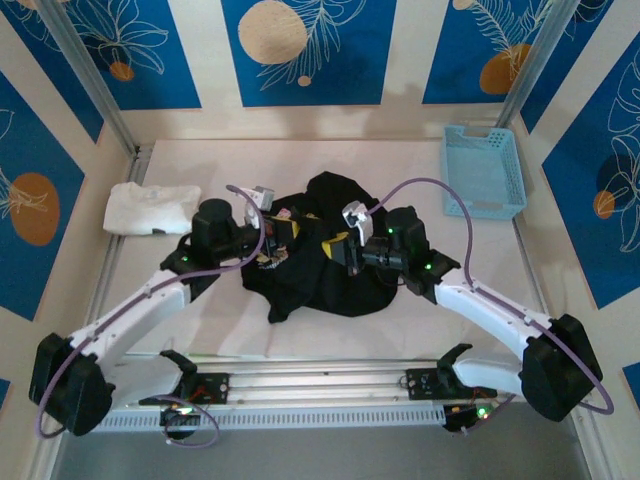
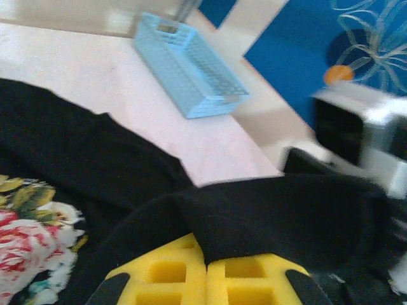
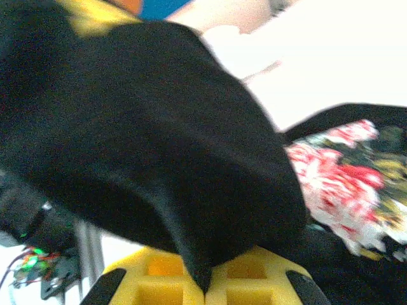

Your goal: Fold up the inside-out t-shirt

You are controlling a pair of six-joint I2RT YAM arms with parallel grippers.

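Observation:
A black t-shirt (image 1: 320, 262) with a floral print lies crumpled at the middle of the table, between both arms. My left gripper (image 1: 283, 229) is shut on a fold of its black cloth (image 2: 267, 210), which comes up from between the yellow pads (image 2: 184, 270). The flower print (image 2: 32, 235) shows at the lower left of the left wrist view. My right gripper (image 1: 338, 247) is shut on another fold of the t-shirt (image 3: 159, 159), pinched between its yellow pads (image 3: 248, 276). The print (image 3: 343, 178) lies off to the right in the right wrist view.
A light blue basket (image 1: 484, 172) stands at the back right of the table, seen also in the left wrist view (image 2: 187, 70). A folded white cloth (image 1: 150, 208) lies at the back left. Metal frame posts rise at the back corners.

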